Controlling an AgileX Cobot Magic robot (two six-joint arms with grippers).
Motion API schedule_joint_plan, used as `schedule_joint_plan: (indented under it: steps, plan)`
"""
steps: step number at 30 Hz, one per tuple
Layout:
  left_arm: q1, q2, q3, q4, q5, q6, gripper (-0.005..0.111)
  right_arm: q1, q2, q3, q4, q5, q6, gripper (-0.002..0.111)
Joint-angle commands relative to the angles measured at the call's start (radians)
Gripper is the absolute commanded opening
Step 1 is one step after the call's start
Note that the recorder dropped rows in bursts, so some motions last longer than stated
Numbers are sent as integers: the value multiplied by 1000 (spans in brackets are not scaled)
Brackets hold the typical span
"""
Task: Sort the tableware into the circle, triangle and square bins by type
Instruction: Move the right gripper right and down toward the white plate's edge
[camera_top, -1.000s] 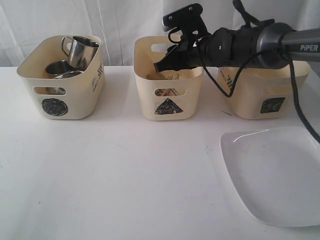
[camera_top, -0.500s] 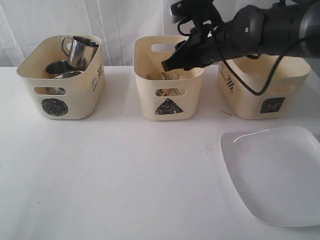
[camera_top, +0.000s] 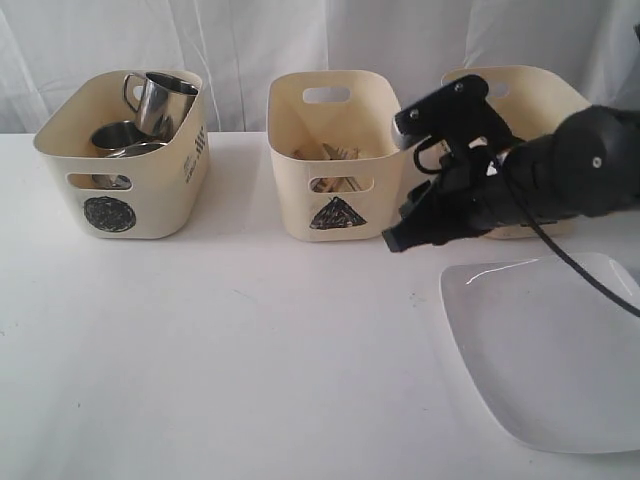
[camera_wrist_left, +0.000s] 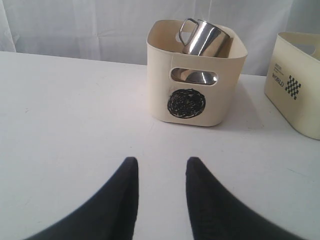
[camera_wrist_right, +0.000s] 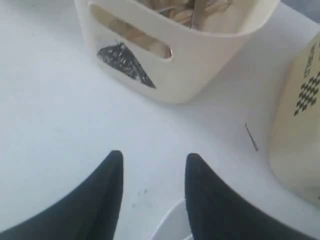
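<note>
Hovering right fingers (camera_wrist_right: 107, 192), apart and empty, tips toward triangle bin (camera_top: 292, 195), white plate (camera_top: 550, 350) flat nearby, left fingers (camera_wrist_left: 120, 200) apart

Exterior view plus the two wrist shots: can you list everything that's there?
table: one, white, under everything
curtain: white, behind
circle bin: one, cream, left
steel mug: one, shiny, leaning in circle bin
steel pieces: count unclear, under the mug
triangle bin: one, cream, middle
wooden cutlery: count unclear, tan, in triangle bin
third bin: one, cream, right, mark hidden
plate: one, white, front right
left gripper: black, open, empty
right gripper: black, open, empty, near plate
</note>
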Motion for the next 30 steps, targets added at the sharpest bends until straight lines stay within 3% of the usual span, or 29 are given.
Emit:
schedule_joint_plan:
  steps: [1,9,13,23,30]
  plan:
    - [0,-5,4,-5,0,-8,38,-5,-82,112,10,-13,6,39]
    - [0,-5,4,-5,0,-8,38,-5,-249,275,13,69,15,39]
    - [0,-5,4,-5,0,-8,38,-7,-265,274,0,218,61,39]
    - [0,-5,4,-5,0,-8,38,-14,-265,274,-106,394,218,39]
    - [0,-5,4,-5,0,-8,38,-14,-283,278,-198,417,332,39]
